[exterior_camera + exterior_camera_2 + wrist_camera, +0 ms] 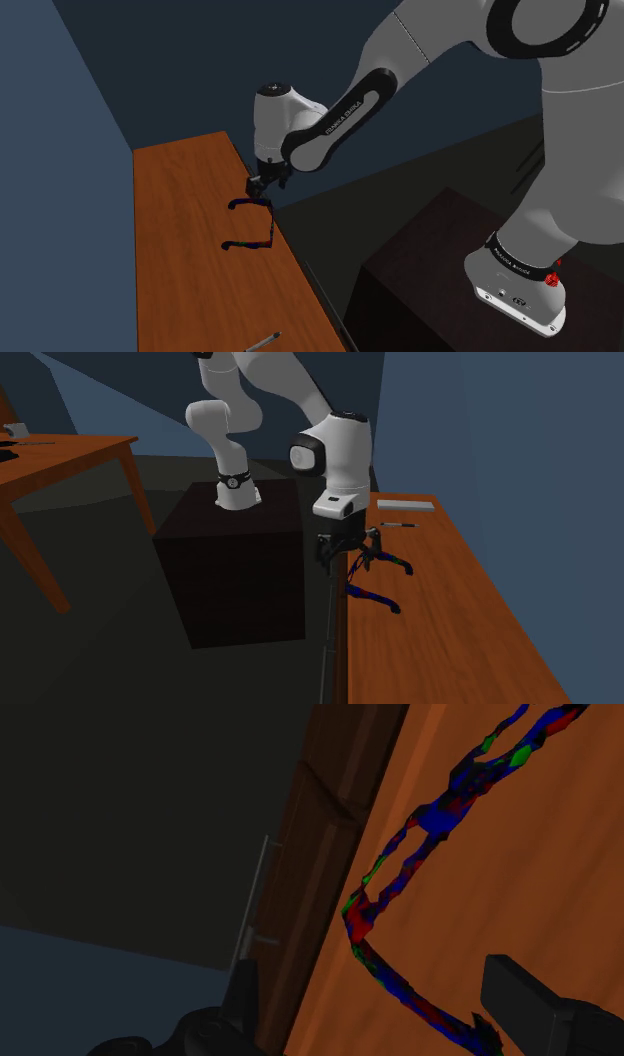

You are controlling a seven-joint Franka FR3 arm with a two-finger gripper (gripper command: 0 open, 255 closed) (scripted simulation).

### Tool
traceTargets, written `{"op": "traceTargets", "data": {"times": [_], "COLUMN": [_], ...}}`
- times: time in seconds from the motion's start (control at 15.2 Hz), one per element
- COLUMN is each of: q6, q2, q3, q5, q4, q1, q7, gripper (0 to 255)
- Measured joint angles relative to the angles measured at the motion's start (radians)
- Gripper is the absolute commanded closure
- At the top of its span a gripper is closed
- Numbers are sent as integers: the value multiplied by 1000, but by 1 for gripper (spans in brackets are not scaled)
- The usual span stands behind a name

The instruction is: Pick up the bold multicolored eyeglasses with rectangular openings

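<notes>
Gripper (258,188) (347,552) (372,976) low over eyeglasses (270,225) (375,599) (432,821) at worktop (180,230) (450,612) (540,884) edge.
Red, blue and green eyeglasses rest unfolded on the brown worktop, at the edge nearest the stand. Gripper fingers stand apart, straddling one temple arm beside the frame corner; contact with it cannot be confirmed.

White lettering "FRANKA EMIKA", read lengthwise on the dark forearm band (345,112) of the white arm (440,60). Further small white lettering on the dark ring (520,263) at the arm's foot, above the stand (420,262); too small to read.
</notes>
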Motion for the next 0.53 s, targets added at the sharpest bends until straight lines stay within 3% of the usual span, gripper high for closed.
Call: {"op": "traceTargets", "data": {"times": [0.53], "q6": [60], "q2": [95], "q3": [-36], "q5": [-42], "q4": [31], "q1": [30], "q7": [30], "gripper": [0]}}
